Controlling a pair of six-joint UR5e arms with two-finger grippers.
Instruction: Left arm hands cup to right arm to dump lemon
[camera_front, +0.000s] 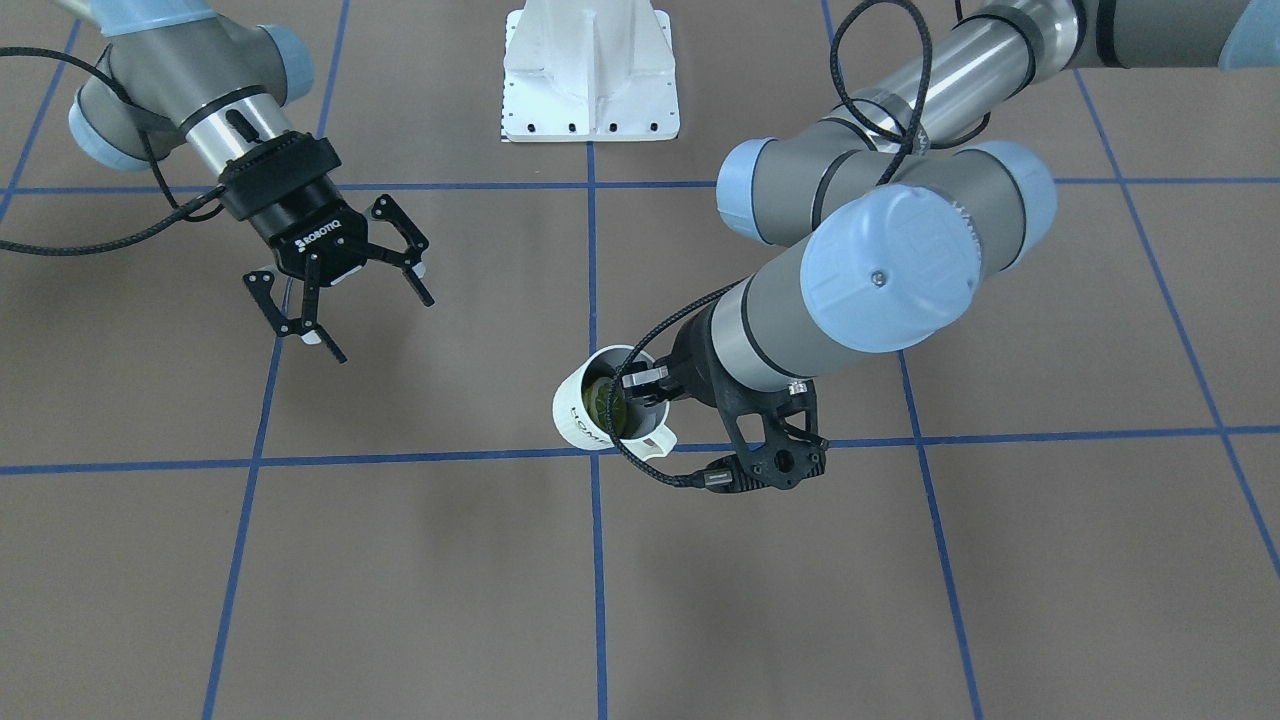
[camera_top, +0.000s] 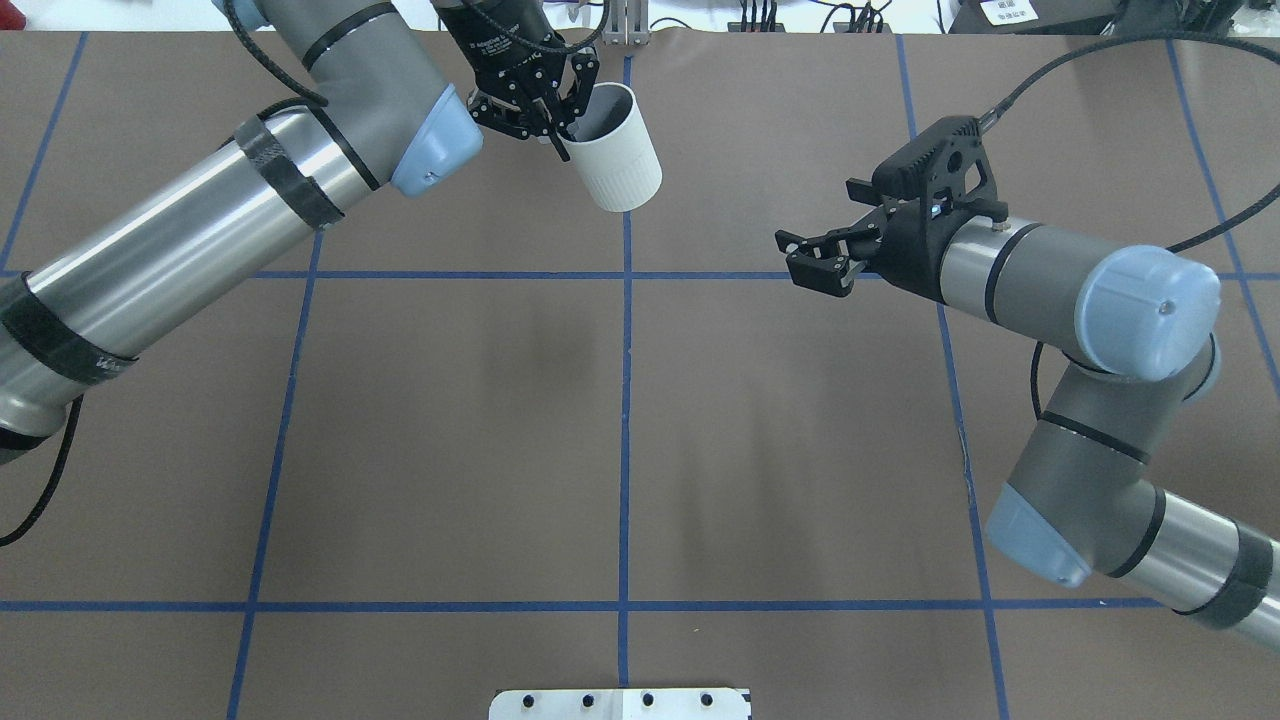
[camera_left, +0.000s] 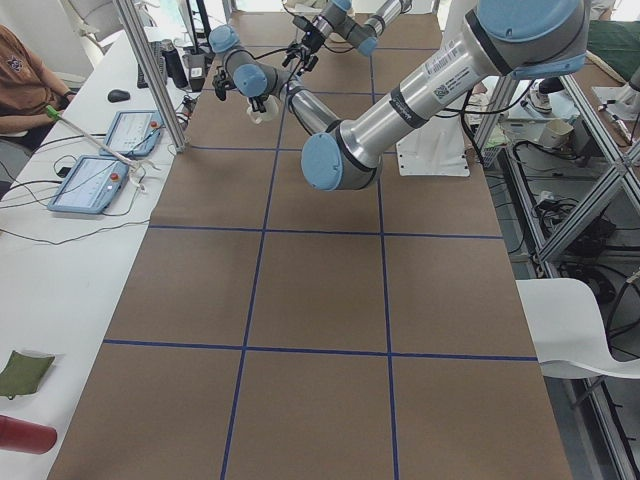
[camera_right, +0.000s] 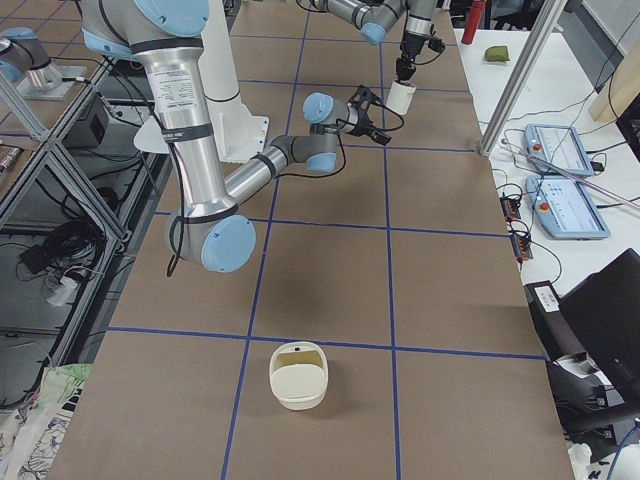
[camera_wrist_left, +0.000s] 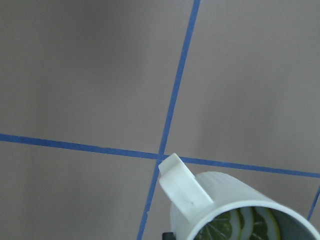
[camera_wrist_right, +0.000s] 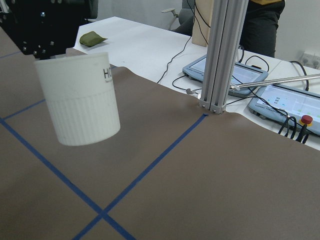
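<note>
The cup (camera_front: 585, 405), tilted with the lemon (camera_front: 603, 403) inside, hangs above the far middle of the table (camera_front: 800, 600). The left gripper (camera_front: 645, 385) is clamped on its rim. The right gripper (camera_front: 385, 330) hovers well apart to the right, fingers spread, holding nothing.

Bright, even light falls from above. The table (camera_top: 450, 450) carries only faint, soft-edged shadows below the left gripper (camera_top: 562, 125) and right gripper (camera_front: 385, 330). Close under the left gripper, the cup (camera_wrist_left: 235, 205) looks slightly soft in the wrist view.
</note>
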